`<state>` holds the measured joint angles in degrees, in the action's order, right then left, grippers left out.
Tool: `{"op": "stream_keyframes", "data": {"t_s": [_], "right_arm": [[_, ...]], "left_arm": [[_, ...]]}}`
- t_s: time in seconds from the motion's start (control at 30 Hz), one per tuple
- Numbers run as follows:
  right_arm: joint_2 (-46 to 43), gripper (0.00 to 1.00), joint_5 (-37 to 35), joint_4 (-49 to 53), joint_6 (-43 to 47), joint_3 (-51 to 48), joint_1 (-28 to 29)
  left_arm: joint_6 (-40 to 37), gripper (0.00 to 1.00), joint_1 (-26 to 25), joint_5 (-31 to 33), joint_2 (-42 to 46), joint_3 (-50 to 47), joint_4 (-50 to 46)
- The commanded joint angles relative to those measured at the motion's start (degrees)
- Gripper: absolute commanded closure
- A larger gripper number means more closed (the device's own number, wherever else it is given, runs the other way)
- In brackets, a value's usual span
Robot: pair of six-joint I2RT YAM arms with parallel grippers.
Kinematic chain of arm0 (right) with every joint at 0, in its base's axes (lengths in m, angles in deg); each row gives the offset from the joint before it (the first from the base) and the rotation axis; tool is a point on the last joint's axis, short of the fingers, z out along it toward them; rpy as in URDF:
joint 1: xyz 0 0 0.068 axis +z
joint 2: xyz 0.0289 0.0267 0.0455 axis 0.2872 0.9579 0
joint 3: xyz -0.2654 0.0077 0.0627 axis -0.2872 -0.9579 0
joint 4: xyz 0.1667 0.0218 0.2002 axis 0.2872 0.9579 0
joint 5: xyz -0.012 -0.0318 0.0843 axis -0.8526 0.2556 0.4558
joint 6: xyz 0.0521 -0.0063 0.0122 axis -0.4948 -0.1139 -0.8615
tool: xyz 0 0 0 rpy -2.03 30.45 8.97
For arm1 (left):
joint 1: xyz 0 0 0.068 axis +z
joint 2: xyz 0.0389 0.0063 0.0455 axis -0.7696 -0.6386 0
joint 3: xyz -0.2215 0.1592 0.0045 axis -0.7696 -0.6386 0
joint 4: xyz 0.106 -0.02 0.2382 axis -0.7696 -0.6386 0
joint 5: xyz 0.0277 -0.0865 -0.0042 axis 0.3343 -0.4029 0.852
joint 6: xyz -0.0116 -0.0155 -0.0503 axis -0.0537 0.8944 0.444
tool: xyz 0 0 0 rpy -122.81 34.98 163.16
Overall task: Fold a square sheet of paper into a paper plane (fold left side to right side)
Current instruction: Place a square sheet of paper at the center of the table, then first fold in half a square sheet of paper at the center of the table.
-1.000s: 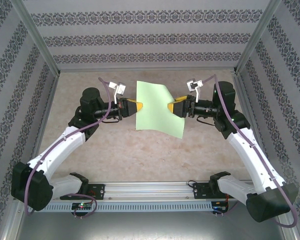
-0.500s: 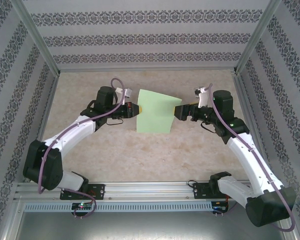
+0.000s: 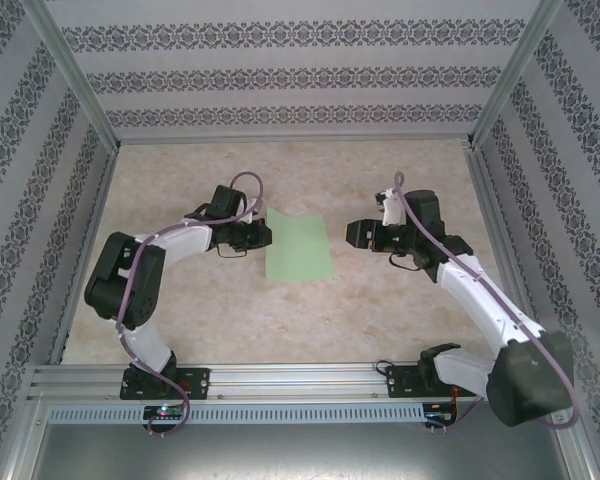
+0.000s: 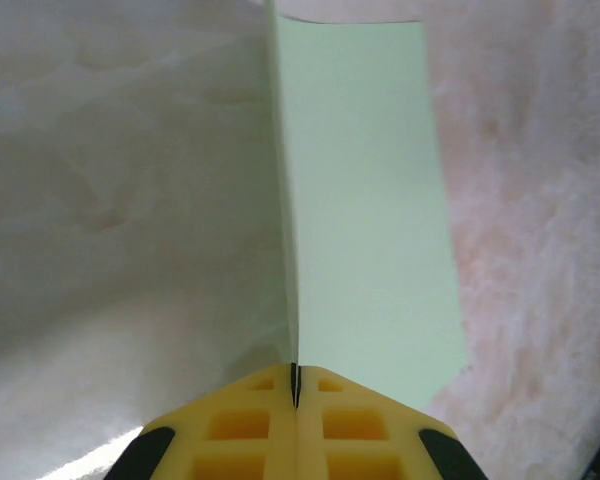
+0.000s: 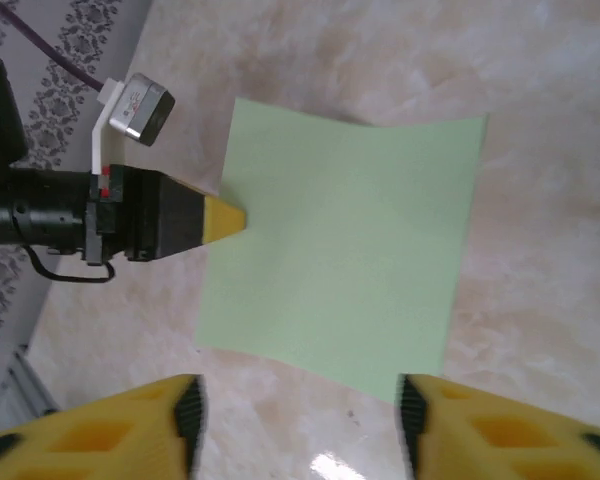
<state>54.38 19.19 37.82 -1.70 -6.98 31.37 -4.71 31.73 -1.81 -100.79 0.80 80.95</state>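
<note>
Left gripper: yellow jaws pressed together, with no gap visible along the seam. An edge of the square sheet of paper runs straight into that seam, so the sheet is pinched at its left edge. From the right wrist view, the same yellow tip meets the sheet about midway along that edge.

Right gripper: fingers spread wide, with nothing between them. In the top view it stands just beside the sheet's right edge, apart from it and touching nothing.

Location of the sheet: on the pale marbled table, between the two grippers, near the middle of the work area. It is light green and unmarked.

Differences between views: the top view gives the layout, with both arms reaching inward and the sheet between them, but the left jaws are too small there to read. The left wrist view alone shows the closed seam and the paper entering it. The right wrist view alone shows the full outline of the sheet, with a slight bow along its far edge.

Limits: whether the sheet is a single layer or doubled over cannot be determined. The right finger bases are cropped at the frame's bottom edge.
</note>
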Motion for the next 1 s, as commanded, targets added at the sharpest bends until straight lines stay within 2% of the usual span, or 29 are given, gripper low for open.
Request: {"op": "stream_keyframes", "data": {"t_s": [0.0,0.13,0.23,0.43,0.73,0.87,0.97], "right_arm": [[5.30,0.60,1.78,-6.95,-3.01,-0.40,1.26],[14.41,0.78,1.72,-12.71,-5.54,1.28,2.72],[21.47,0.86,-0.12,-12.56,-6.02,4.15,2.89],[32.90,0.89,0.05,-10.50,-4.78,9.73,2.99],[41.23,0.89,-2.67,-5.48,-2.21,13.85,3.08],[42.16,0.89,-4.07,-3.81,-1.47,13.94,3.23],[42.01,0.89,-5.23,-2.81,-0.91,13.41,3.51]], "left_arm": [[-2.87,1.00,1.04,0.13,-2.69,4.34,-3.34],[-3.05,1.00,1.16,0.33,-5.20,7.12,-4.80],[-2.75,1.00,1.18,-0.09,-6.38,8.80,-5.73],[-2.15,1.00,1.15,-0.21,-7.13,9.94,-6.09],[-0.80,0.99,1.10,-1.39,-7.32,10.82,-5.48],[0.81,0.89,1.11,-4.30,-6.90,10.70,-3.65],[4.37,0.71,1.00,-7.99,-6.61,10.00,0.47]]}}
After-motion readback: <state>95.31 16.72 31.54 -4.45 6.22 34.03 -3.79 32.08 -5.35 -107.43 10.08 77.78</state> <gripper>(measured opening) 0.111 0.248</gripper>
